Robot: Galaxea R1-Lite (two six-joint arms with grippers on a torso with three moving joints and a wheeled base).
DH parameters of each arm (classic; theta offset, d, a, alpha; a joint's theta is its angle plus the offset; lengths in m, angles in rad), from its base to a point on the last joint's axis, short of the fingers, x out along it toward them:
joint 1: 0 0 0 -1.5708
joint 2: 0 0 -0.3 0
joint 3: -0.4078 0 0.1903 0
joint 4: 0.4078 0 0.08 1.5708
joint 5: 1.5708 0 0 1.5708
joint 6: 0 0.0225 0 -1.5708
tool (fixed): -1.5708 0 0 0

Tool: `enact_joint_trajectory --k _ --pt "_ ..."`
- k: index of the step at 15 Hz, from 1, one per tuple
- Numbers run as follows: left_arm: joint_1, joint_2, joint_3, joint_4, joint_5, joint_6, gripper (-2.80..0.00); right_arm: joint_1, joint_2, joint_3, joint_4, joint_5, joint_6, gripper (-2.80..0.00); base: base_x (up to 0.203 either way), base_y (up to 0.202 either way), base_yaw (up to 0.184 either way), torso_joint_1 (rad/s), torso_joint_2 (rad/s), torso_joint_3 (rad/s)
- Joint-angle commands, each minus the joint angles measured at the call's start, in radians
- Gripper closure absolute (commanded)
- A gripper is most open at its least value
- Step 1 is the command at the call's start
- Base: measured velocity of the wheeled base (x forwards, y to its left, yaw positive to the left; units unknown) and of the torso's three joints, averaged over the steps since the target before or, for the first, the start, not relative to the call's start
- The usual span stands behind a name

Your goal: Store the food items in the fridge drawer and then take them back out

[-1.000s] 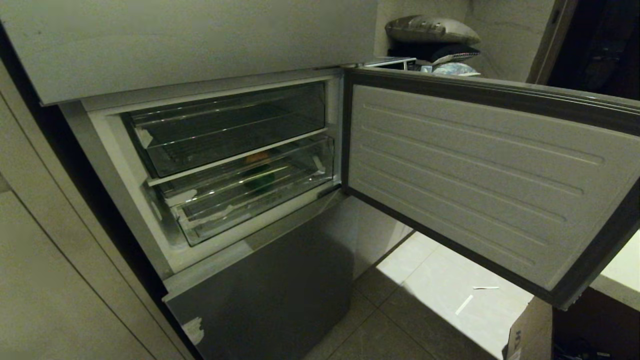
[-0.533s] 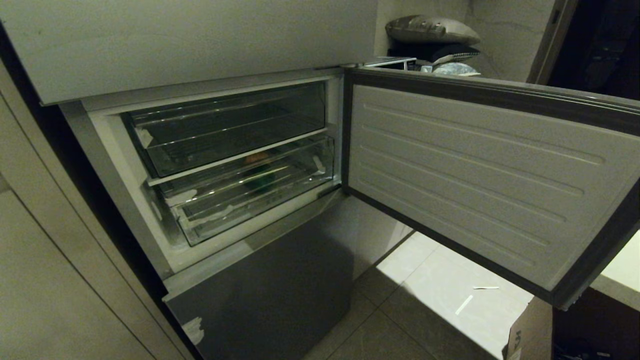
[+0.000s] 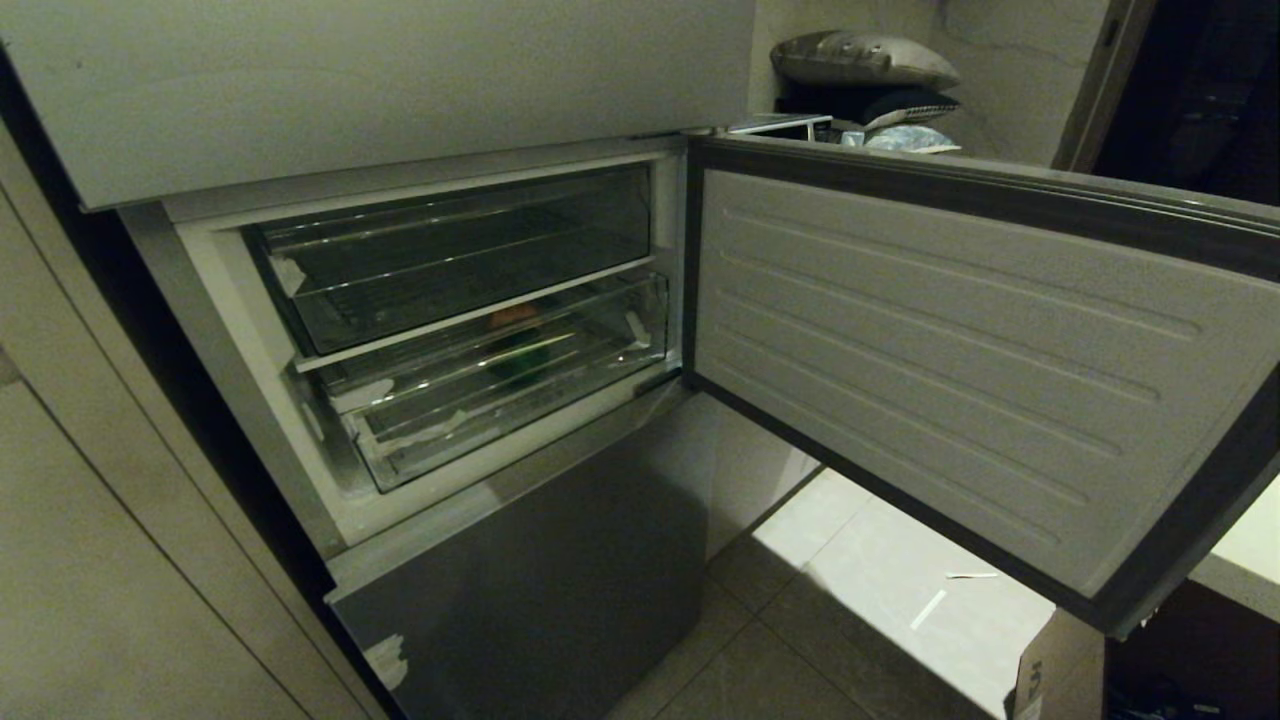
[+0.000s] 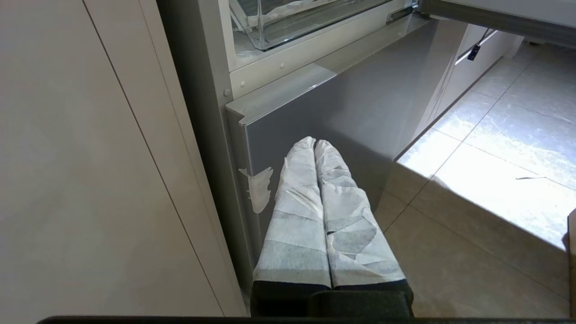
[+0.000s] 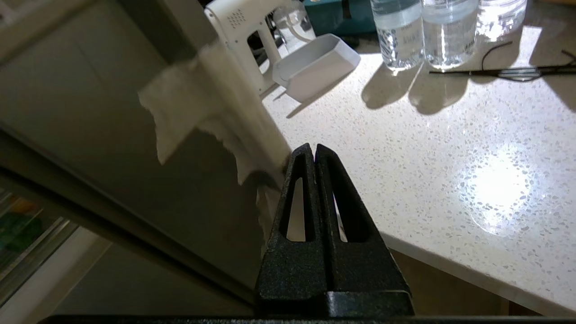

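At frame centre-left, the fridge drawer [image 3: 500, 385] is shown pushed in; both grippers' fingers [image 5: 313, 155] are clenched empty; swinging the open fridge door shut is judged next.

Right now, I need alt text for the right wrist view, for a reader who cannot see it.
The right gripper, black with its fingers shut, points at the edge of an open grey fridge door with torn white tape. Beyond lies a speckled white countertop with clear plastic water bottles and a white tray.
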Motion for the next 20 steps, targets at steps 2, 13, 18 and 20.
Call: enact_joint_trajectory --k 2,13,18,20 --pt "-0.001 0.000 0.000 -0.001 0.000 0.000 0.00 0.000 -0.080 0.024 -0.004 -0.001 0.003 0.00 0.000 0.000 0.000 0.000 0.00 0.000" --pt "0.000 0.000 0.000 -0.001 0.000 0.000 0.00 0.202 -0.357 0.222 0.006 -0.028 0.000 0.00 0.000 0.000 0.000 0.000 0.00 0.000" --pt "-0.001 0.000 0.000 -0.001 0.000 0.000 0.00 0.327 -0.576 0.258 0.128 -0.037 -0.001 0.00 0.000 0.000 0.000 0.000 0.00 0.000" --pt "0.000 0.000 0.000 -0.001 0.000 0.000 0.00 0.429 -0.666 0.259 0.224 -0.059 0.000 0.00 0.000 0.000 0.000 0.000 0.00 0.000"
